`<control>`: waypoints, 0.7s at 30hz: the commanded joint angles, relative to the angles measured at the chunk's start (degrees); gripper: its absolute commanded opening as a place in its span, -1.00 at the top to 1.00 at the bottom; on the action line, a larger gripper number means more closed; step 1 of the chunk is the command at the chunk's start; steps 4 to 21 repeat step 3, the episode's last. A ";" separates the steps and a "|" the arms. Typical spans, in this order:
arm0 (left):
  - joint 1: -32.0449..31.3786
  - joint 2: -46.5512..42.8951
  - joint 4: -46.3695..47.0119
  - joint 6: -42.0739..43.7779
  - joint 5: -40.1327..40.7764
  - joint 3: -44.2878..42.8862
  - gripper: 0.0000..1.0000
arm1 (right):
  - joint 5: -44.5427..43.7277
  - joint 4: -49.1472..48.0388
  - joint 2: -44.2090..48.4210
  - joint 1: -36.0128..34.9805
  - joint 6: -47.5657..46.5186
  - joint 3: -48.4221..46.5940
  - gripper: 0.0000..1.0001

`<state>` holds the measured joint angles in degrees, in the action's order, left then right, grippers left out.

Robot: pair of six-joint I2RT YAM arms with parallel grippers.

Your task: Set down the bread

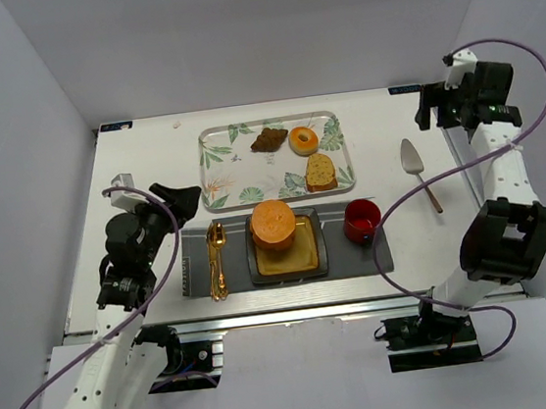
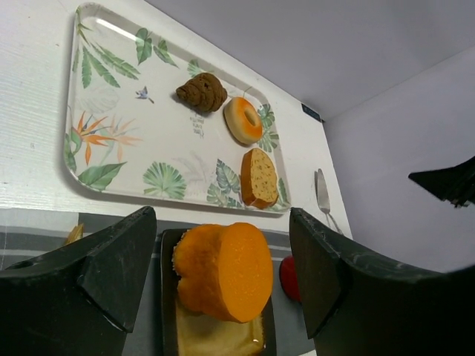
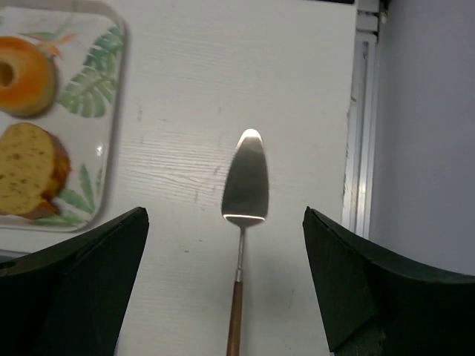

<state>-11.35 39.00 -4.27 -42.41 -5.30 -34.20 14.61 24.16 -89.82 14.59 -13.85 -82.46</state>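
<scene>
The bread (image 1: 273, 224), a thick round orange bun, lies on the far part of the square dark plate (image 1: 311, 257) on the grey mat. In the left wrist view the bread (image 2: 223, 271) lies tilted on the plate (image 2: 168, 297), apart from both fingers. My left gripper (image 1: 182, 201) is open and empty, left of the plate and above the table; in its own view it (image 2: 223, 278) frames the bun. My right gripper (image 1: 431, 105) is open and empty, high at the far right; in its own view it (image 3: 224, 285) hangs above a cake server (image 3: 242, 222).
A leaf-patterned tray (image 1: 219, 161) at the back holds a brown pastry (image 1: 269, 140), a ring donut (image 1: 304, 140) and a speckled slice (image 1: 320, 171). A gold spoon (image 1: 217, 260) and a red cup (image 1: 362, 220) sit on the mat. The cake server (image 1: 419, 173) lies at the right.
</scene>
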 commanded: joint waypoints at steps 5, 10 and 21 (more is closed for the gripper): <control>0.19 -0.77 0.85 0.75 -1.03 -1.40 -0.63 | 8.32 3.78 -1.50 -5.88 1.72 -6.22 -0.79; 0.19 -0.77 0.85 0.75 -1.03 -1.40 -0.63 | 8.32 3.78 -1.50 -5.88 1.72 -6.22 -0.79; 0.19 -0.77 0.85 0.75 -1.03 -1.40 -0.63 | 8.32 3.78 -1.50 -5.88 1.72 -6.22 -0.79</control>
